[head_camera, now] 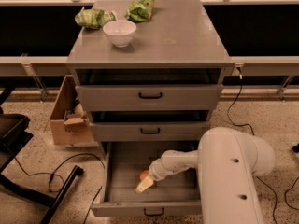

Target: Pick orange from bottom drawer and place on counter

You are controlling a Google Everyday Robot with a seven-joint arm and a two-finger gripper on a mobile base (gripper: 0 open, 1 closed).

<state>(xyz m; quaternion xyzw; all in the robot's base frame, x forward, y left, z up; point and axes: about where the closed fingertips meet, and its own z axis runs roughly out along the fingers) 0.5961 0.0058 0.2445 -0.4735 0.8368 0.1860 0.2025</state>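
The bottom drawer [117,181] of the grey cabinet is pulled open. The orange [144,175] lies inside it near the middle, partly hidden behind my gripper. My gripper [145,183] reaches down into the drawer from the right, its pale fingertips right at the orange. The white arm [229,176] fills the lower right. The counter [177,36] is the cabinet's flat grey top, far above the gripper.
A white bowl [119,32] and two green snack bags [93,17] [141,8] sit on the counter's back left. The two upper drawers are slightly open. A cardboard box [67,118] stands on the floor left of the cabinet, with cables and a dark chair base.
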